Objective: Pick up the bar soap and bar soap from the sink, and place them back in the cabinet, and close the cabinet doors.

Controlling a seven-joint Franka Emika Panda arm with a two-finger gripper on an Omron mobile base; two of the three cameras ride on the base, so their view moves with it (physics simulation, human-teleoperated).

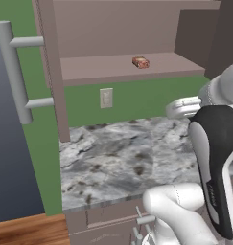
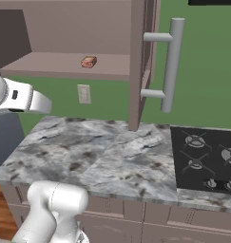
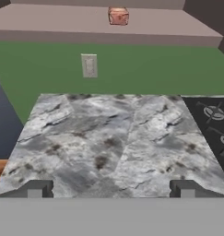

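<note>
Bar soap (image 1: 141, 62), reddish-orange, lies on the cabinet (image 1: 127, 67) shelf.

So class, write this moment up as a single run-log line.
gripper: open, empty, above stone counter | bar soap: one on cabinet shelf | cabinet doors: open | stove: right of counter

Both base views flank the arm, sharing the marbled counter (image 1: 113, 162) that the hand view faces squarely

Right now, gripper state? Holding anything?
Gripper: open, fingertips wide apart, nothing between them, over the marbled counter.
</note>
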